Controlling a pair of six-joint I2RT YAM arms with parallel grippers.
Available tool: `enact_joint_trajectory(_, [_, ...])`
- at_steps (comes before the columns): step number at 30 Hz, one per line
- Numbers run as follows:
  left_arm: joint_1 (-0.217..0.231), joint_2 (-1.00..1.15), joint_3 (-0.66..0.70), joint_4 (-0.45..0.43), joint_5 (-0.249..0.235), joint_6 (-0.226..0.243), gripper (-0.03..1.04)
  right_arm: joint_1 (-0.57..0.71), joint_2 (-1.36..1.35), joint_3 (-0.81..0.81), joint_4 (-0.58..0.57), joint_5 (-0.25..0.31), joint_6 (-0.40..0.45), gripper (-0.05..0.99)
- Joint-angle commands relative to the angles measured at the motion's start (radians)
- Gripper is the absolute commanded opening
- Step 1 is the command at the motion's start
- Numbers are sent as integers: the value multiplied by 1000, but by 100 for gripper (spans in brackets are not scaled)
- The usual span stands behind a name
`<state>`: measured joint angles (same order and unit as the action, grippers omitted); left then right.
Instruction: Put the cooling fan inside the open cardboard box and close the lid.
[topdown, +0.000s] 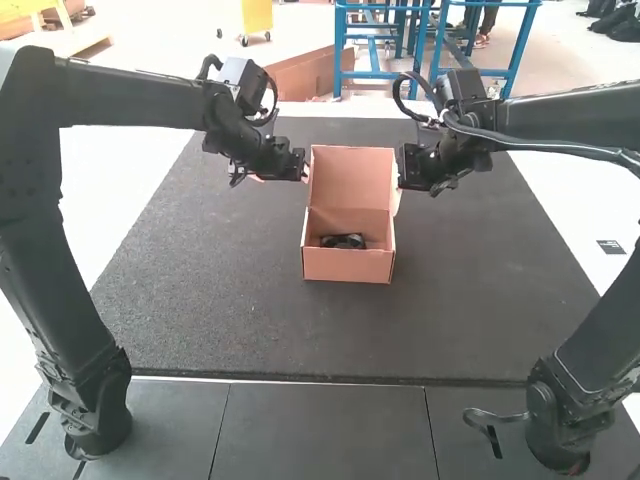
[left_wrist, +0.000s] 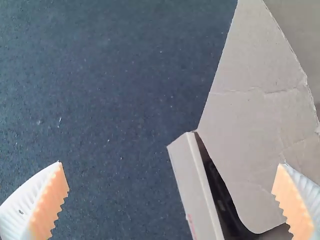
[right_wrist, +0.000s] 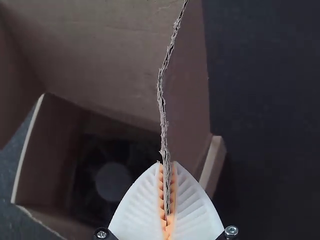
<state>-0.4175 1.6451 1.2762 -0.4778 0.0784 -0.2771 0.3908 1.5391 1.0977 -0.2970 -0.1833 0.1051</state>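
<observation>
Your cooling fan (topdown: 343, 240) already lies on the floor of the cardboard box (topdown: 347, 264), below and between both end effectors, so only the closing is left. The lid (topdown: 350, 178) stands upright at the back. Your right end effector (right_wrist: 166, 172) is clamped on the edge of the lid's right side flap (right_wrist: 187, 75). Your left end effector (topdown: 290, 168) is spread wide and grips nothing, with the left side flap (left_wrist: 255, 130) just beside one finger. Beneath them a dark mat (topdown: 200, 290) covers the table (topdown: 120, 200). The right flap sticks outward, and the left one points forward. I judge they must tuck inside the walls, or they will block the lid.
</observation>
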Motion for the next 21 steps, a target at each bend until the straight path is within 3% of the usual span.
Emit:
enact_joint_trajectory(1, [-4,-45,-15,7,-2,10,97,26,-34,-15,-11,-4,-12,-1])
enact_joint_trajectory(21, [-4,-94,-83,7,15,4,97,59,-88,-91,-30,-4,-22,-1])
